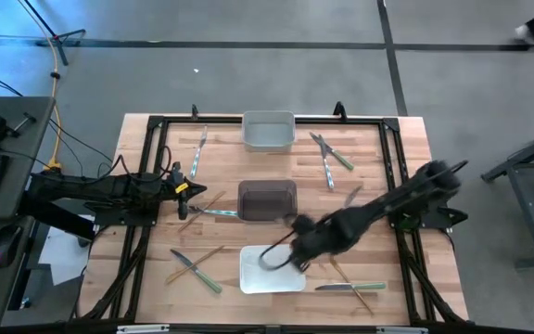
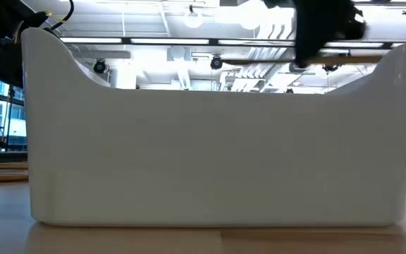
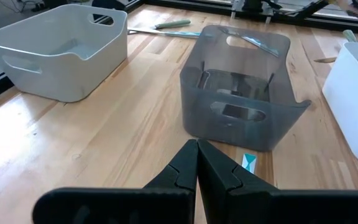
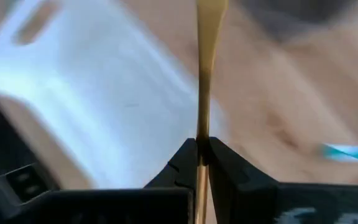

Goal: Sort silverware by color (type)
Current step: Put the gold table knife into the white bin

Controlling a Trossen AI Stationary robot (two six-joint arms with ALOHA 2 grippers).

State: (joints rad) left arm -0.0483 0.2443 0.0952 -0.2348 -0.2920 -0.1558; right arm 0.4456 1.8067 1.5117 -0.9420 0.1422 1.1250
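Observation:
My right gripper (image 1: 293, 249) hangs over the far right corner of the white bin (image 1: 272, 276) and is shut on a tan wood-coloured utensil (image 4: 205, 62). In the low view that utensil (image 2: 372, 61) lies level above the white bin's rim (image 2: 217, 88), under the dark gripper (image 2: 323, 28). My left gripper (image 1: 185, 188) is shut and waits left of the dark grey bin (image 1: 268, 199), touching nothing that I can see. More silverware lies flat on the table: by the left gripper (image 1: 204, 208), near left (image 1: 195, 269), near right (image 1: 350, 288), far left (image 1: 200, 148) and far right (image 1: 328, 153). My right gripper pinches the tan utensil between its two fingers, on the slim handle part (image 4: 202, 134). The utensil runs crosswise to the fingers, out past them on both sides. It is lifted clear and lies about level above the white bin; its far end is blurred.
A pale bin (image 1: 268, 130) stands at the far edge, the dark grey bin (image 3: 235, 93) in the middle, the white bin at the near edge. A black frame (image 1: 146, 148) borders the table. Bare wood shows between the bins and the left rail.

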